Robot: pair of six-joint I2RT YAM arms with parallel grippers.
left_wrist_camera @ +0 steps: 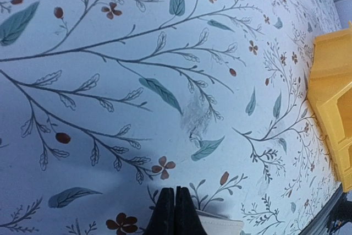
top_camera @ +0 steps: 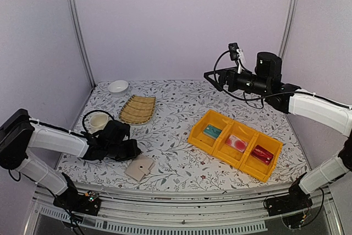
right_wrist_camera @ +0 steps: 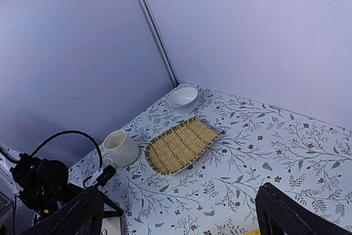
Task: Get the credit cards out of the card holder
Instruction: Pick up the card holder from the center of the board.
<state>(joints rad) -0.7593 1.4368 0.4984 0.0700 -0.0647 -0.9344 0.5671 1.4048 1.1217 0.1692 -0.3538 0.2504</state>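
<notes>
left gripper (left_wrist_camera: 175,216): fingers together, tips beside card holder (top_camera: 139,167)
right gripper (right_wrist_camera: 181,219): apart, raised
cards: teal card (top_camera: 212,131), pink card (top_camera: 237,143) in yellow tray (top_camera: 198,140)
nearby: mug (top_camera: 99,120), mat (top_camera: 137,109), bowl (top_camera: 118,86)

The tabletop (top_camera: 176,114) is white, patterned with teal leaves and rusty-red flowers. A beige card holder (top_camera: 139,167) lies beside the black left claw (left_wrist_camera: 175,191), with a yellow tray (top_camera: 199,142) off to its right.
</notes>
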